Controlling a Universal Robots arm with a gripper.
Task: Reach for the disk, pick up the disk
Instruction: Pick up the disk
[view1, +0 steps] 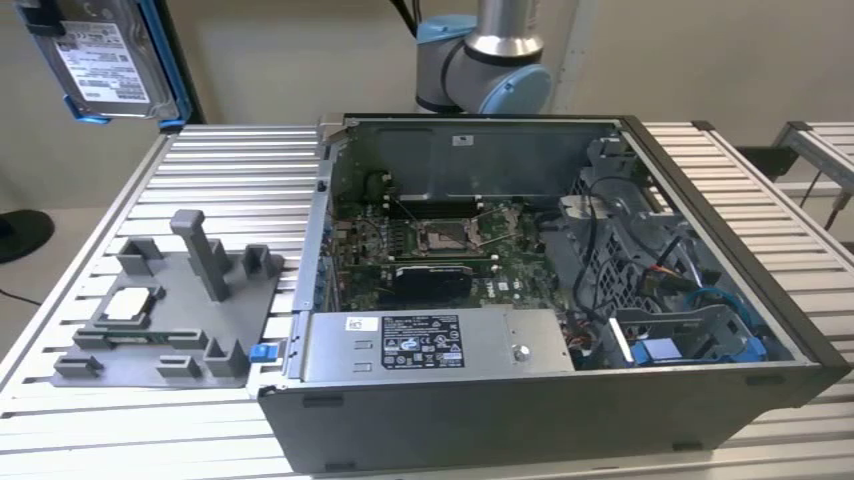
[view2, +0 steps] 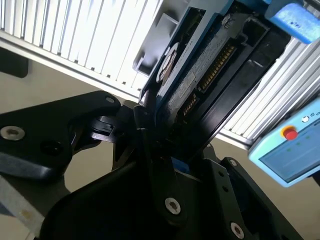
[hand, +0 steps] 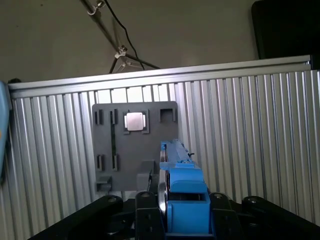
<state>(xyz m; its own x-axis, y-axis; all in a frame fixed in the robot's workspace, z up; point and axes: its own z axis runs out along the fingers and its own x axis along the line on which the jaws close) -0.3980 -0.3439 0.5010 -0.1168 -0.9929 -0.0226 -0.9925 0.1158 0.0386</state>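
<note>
Inspection of the work cell

1. The disk (view1: 114, 60) is off the surface (view1: 214, 160), held in the air at the exterior view's upper left. It sits tilted, with its white label facing the camera and a blue bracket along its edges.
2. The hand (hand: 182, 212) is clamped on the disk. In the first wrist view the disk (hand: 181, 185) stands edge-on, with black fingers (hand: 147, 215) pressed against both of its sides. In the second wrist view the disk (view2: 200, 75) rises out of the black linkage, its connector edge exposed.
3. The grey fixture tray (view1: 174, 310) lies on the ribbed surface, well apart from the disk. In the first wrist view the tray (hand: 135, 155) is seen from above, beyond the held disk.
4. A small white-topped chip (view1: 130, 305) rests in a tray pocket; it also shows in the first wrist view (hand: 134, 121).
5. An open computer case (view1: 561, 300) stands just beside the tray, on the exterior view's right.
6. The arm's base joint (view1: 487, 60) rises behind the case
</note>
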